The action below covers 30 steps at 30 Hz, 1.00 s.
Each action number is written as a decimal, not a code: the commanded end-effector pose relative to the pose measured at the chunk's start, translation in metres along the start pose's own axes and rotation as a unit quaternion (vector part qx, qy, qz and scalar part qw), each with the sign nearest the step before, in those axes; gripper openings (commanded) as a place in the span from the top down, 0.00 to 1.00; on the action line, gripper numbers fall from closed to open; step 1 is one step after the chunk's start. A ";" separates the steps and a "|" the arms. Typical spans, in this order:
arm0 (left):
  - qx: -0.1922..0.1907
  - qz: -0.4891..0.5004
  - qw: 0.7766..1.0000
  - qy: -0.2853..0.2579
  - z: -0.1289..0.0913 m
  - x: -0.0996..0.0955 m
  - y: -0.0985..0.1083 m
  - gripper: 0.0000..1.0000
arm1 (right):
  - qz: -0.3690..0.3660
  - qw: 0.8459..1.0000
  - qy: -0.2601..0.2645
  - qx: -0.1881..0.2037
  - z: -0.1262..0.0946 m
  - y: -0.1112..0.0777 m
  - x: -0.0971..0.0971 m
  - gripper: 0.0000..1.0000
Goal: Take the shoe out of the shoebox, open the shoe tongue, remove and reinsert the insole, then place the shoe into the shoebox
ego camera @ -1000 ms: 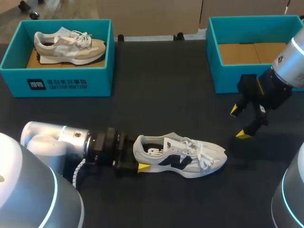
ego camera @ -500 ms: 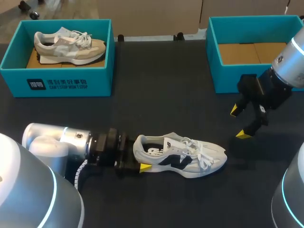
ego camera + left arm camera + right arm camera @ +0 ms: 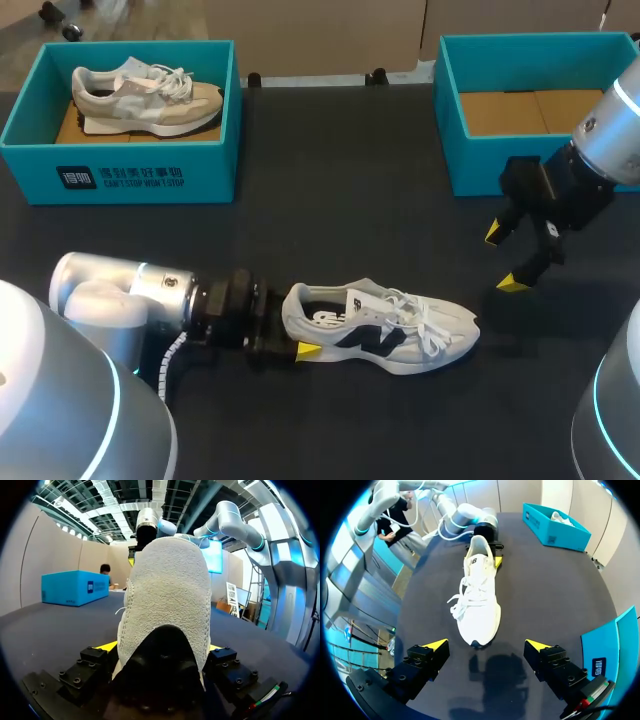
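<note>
A white sneaker (image 3: 385,325) with a dark side logo lies on the black table near the front, toe pointing right. My left gripper (image 3: 295,325) is at its heel, which fills the space between the open fingers; in the left wrist view the heel (image 3: 167,595) rises ahead of the gripper (image 3: 162,647), a yellow tip on each side. My right gripper (image 3: 503,258) hangs open above the table, right of the toe and apart from it. In the right wrist view the sneaker (image 3: 480,590) lies ahead of the wide fingers (image 3: 486,645). The empty teal shoebox (image 3: 500,170) stands at the back right.
A second teal shoebox (image 3: 150,175) at the back left holds a beige sneaker (image 3: 145,95). Bare black tabletop lies between the two boxes and around the white sneaker.
My left gripper has slid a little to the right, further onto the heel, and its fingers have started to narrow. The right arm has not moved.
</note>
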State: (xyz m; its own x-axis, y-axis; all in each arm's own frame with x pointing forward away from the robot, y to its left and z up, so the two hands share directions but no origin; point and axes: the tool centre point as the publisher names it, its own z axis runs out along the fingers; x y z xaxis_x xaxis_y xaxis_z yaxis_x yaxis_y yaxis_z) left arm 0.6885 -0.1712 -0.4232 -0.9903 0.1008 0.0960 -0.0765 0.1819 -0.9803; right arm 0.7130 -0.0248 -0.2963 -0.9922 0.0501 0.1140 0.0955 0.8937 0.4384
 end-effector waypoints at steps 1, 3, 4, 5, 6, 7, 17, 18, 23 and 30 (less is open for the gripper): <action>-0.003 -0.001 1.000 0.001 0.003 0.000 0.000 1.00 | 0.000 1.000 -0.001 0.001 0.001 0.000 0.001 0.00; -0.003 -0.001 1.000 0.001 0.003 0.000 0.000 1.00 | 0.000 1.000 -0.001 0.001 0.001 0.000 0.001 0.00; -0.003 -0.001 1.000 0.001 0.003 0.000 0.000 1.00 | 0.000 1.000 -0.001 0.001 0.001 0.000 0.001 0.00; -0.003 -0.001 1.000 0.001 0.003 0.000 0.000 1.00 | 0.000 1.000 -0.001 0.001 0.001 0.000 0.001 0.00; -0.003 -0.001 1.000 0.001 0.003 0.000 0.000 1.00 | 0.000 1.000 -0.001 0.001 0.001 0.000 0.001 0.00; -0.003 -0.001 1.000 0.001 0.003 0.000 0.000 1.00 | 0.000 1.000 -0.001 0.001 0.001 0.000 0.001 0.00; -0.003 -0.001 1.000 0.001 0.003 0.000 0.000 1.00 | 0.000 1.000 -0.001 0.001 0.001 0.000 0.001 0.00; -0.003 -0.001 1.000 0.001 0.003 0.000 0.000 1.00 | 0.000 1.000 -0.001 0.001 0.001 0.000 0.001 0.00; -0.003 -0.001 1.000 0.001 0.003 0.000 0.000 1.00 | 0.000 1.000 -0.001 0.001 0.001 0.000 0.001 0.00; -0.003 -0.001 1.000 0.001 0.003 0.000 0.000 1.00 | 0.076 0.996 -0.050 0.010 -0.007 0.015 0.003 0.00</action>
State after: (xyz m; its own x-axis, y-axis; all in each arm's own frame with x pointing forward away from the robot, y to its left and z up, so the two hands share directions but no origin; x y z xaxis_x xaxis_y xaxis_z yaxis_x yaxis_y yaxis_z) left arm 0.6887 -0.1722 -0.4231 -0.9898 0.1037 0.0975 -0.0771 0.1851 -0.9797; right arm 0.7214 -0.0192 -0.2895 -0.9782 0.1684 0.1217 0.2048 0.8811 0.4263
